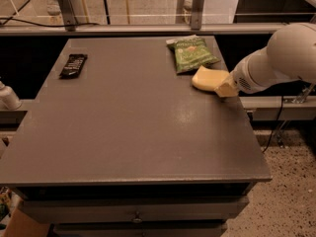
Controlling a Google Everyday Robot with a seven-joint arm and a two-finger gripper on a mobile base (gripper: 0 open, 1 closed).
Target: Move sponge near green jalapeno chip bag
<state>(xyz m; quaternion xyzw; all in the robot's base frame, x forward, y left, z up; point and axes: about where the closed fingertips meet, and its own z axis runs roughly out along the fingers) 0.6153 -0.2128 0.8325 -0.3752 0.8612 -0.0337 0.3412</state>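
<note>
The pale yellow sponge [207,78] is held at its right end by my gripper [224,87], which reaches in from the right on a white arm. The sponge hangs just over the grey table [133,127] near its right edge. The green jalapeno chip bag [192,54] lies flat at the table's far right, just behind and left of the sponge, with a small gap between them. The gripper's pale yellow fingers [227,89] are closed on the sponge.
A dark black wrapped bar [73,65] lies at the table's far left. A metal railing [148,29] runs behind the table. The table's right edge is just below the gripper, with speckled floor [291,181] beyond.
</note>
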